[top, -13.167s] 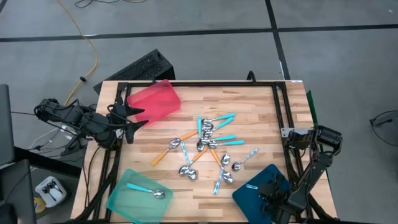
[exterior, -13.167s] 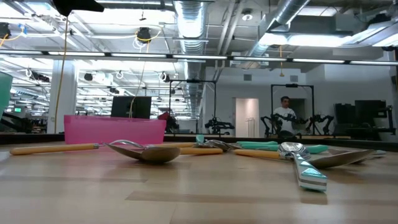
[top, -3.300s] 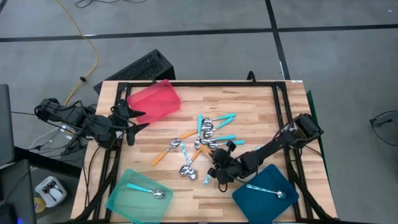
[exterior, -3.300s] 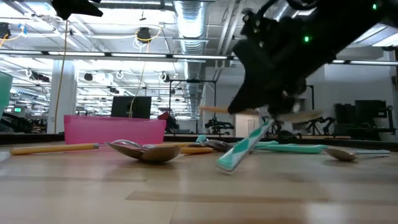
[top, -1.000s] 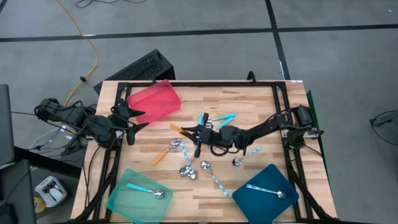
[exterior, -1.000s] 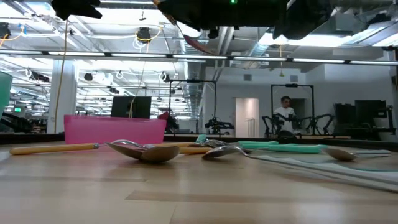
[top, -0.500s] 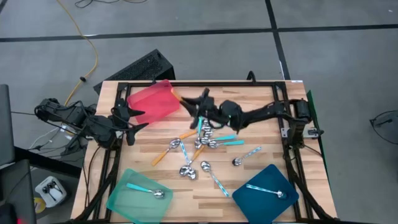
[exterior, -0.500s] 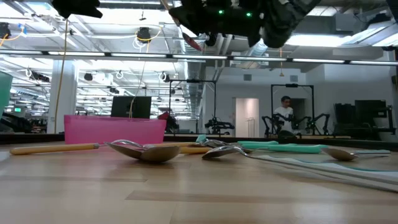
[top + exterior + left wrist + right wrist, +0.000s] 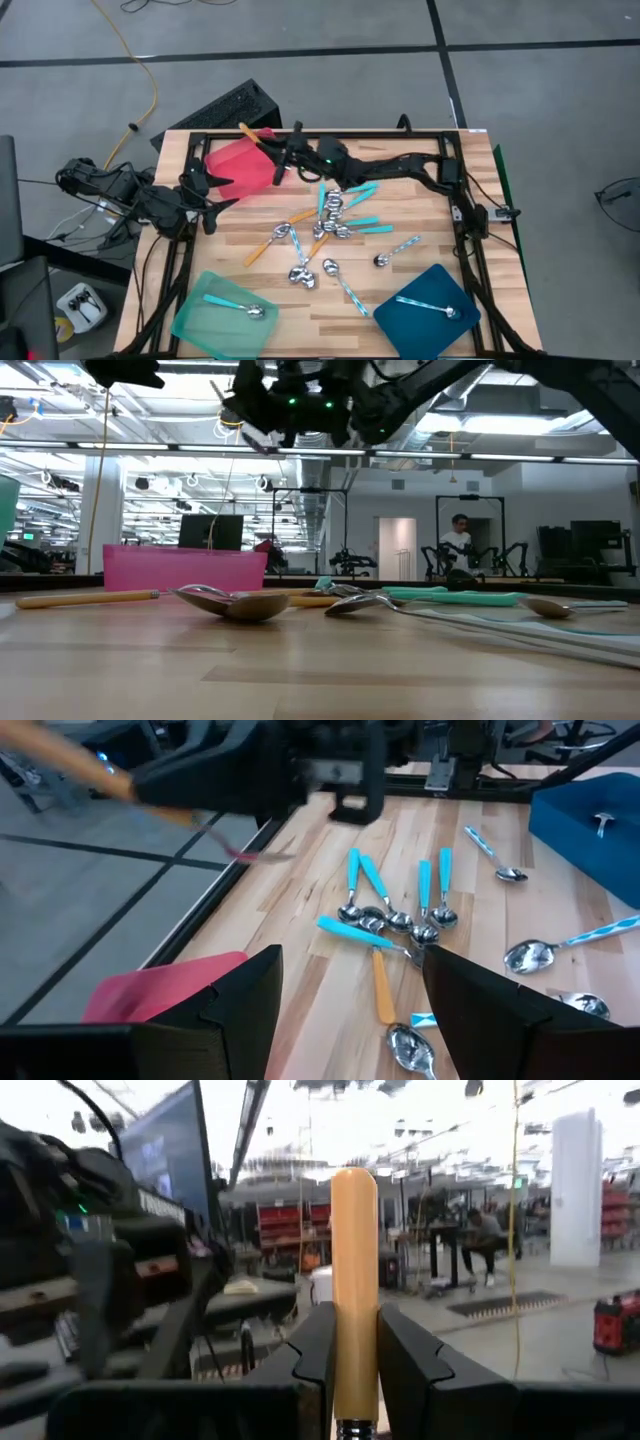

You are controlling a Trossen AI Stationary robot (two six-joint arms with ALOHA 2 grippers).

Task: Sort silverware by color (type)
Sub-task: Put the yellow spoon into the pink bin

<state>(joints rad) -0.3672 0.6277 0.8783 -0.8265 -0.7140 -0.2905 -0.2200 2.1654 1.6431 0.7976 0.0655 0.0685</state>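
My right gripper (image 9: 276, 151) (image 9: 355, 1325) hangs over the far edge of the red tray (image 9: 243, 170), shut on an orange-handled spoon (image 9: 250, 134). Several spoons with orange, turquoise and patterned handles lie in a loose pile (image 9: 331, 222) mid-table, bowls and handles flat on the wood. One turquoise spoon (image 9: 234, 304) lies in the mint-green tray (image 9: 195, 322), and one patterned spoon (image 9: 427, 306) in the dark-blue tray (image 9: 455, 322). My left gripper (image 9: 213, 196) (image 9: 350, 1020) waits open at the table's left edge, beside the red tray. My right gripper pinches the spoon's orange handle (image 9: 354, 1270) between its two fingers (image 9: 314, 1350), near the end where the metal neck starts. It reaches in about level from the table's right. The handle's free end (image 9: 243, 128) sticks out past the fingertips toward the far left corner. The spoon is clear of the tray.
A black frame rail (image 9: 330, 134) runs round the table top. A black slab (image 9: 226, 108) lies on the floor past the far edge. Bare wood lies between the two near trays (image 9: 320, 320). A person (image 9: 460, 542) stands far off in the room.
My right gripper has carried the orange spoon from the pile mid-table toward the far left, rising a good way, and now hangs over the red tray's far edge. A patterned spoon on the table has shifted; my left gripper has kept still.
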